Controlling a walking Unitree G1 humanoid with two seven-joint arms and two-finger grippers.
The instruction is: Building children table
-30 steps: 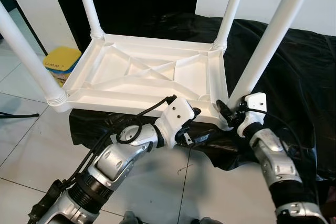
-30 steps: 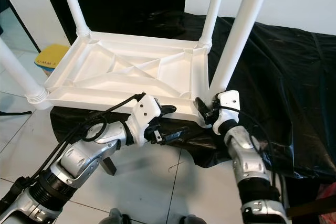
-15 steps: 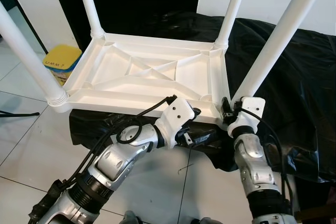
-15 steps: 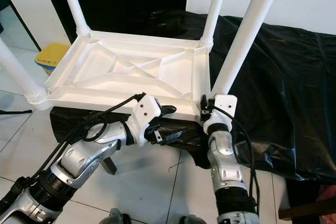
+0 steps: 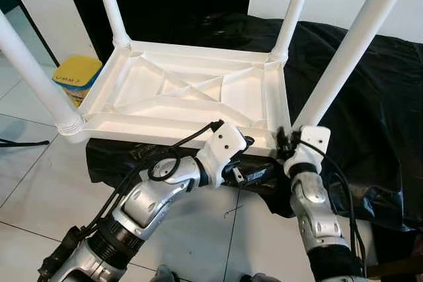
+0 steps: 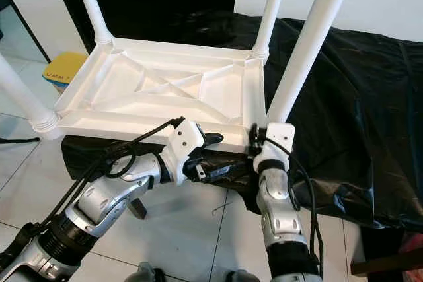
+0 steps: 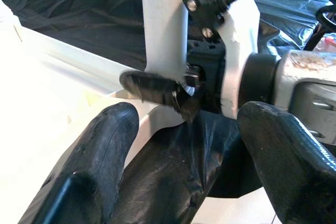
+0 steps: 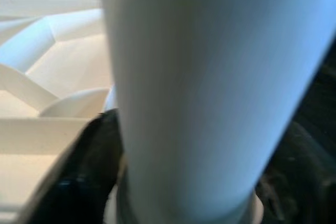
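Right claw (image 6: 254,142) grips the base of the nearest table leg (image 5: 350,47), one black finger (image 8: 89,166) visible against the white tube in my right wrist view. Left claw (image 5: 254,174) sits just beside it, above and in front of the near edge of the upturned children table (image 5: 185,97), fingers (image 7: 94,161) spread apart, nothing between them. Table lies tabletop-down on a surface draped in black plastic sheeting (image 5: 357,110), four legs pointing up. Beyond its far-left corner I see a yellow-lidded container (image 5: 76,77) on the tiled floor (image 5: 26,163).
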